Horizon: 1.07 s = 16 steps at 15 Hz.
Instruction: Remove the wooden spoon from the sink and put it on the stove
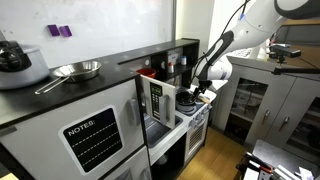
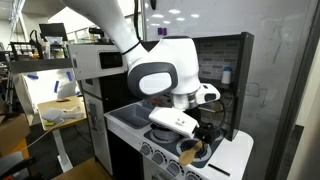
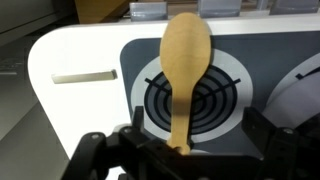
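Observation:
In the wrist view the tan wooden spoon (image 3: 186,60) lies over the round black-ringed burner (image 3: 215,100) of the white toy stove (image 3: 75,55), bowl away from me, handle pointing at the gripper. My gripper (image 3: 195,138) is open, its dark fingers a clear gap away on each side of the thin handle. The handle's end shows just at the edge of the gripper body. In both exterior views the gripper (image 1: 205,95) (image 2: 200,138) hangs low over the small stove (image 1: 196,112) (image 2: 135,125); the spoon shows as a small tan shape there.
A second burner (image 3: 305,90) lies at the right edge. A steel long-handled pan (image 1: 76,70) and a silver pot (image 1: 14,58) stand on the dark counter. A white microwave (image 1: 156,100) stands beside the stove. A dark back panel (image 2: 235,70) rises behind the arm.

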Tool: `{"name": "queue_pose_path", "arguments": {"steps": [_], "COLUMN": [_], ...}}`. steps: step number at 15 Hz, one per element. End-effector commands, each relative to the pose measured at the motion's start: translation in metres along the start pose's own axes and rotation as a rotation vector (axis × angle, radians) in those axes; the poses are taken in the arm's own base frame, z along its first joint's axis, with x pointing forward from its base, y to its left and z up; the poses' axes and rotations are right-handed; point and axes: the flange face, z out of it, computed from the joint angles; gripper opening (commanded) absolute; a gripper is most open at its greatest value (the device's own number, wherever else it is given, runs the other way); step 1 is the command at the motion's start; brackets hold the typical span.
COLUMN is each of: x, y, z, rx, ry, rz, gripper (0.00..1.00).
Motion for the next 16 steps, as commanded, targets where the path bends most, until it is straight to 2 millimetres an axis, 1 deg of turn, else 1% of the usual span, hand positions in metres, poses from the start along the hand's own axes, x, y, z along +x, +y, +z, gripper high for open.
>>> {"name": "queue_pose_path", "arguments": {"steps": [1,2,6,9,12,16], "x": [0.002,0.002,0.006,0.002,-0.015,-0.046], "y": [0.004,0.005,0.009,0.009,0.002,-0.011], "z": [-0.016,-0.021,-0.055,-0.081,-0.108,-0.146], "rx": [-0.013,-0.018,-0.05,-0.059,-0.043,-0.014], "ry": [0.026,0.034,0.076,0.085,0.064,0.036], "rz": [0.012,0.015,0.02,0.025,0.032,0.05], "gripper": [1.0,1.0,1.0,1.0,1.0,1.0]}}
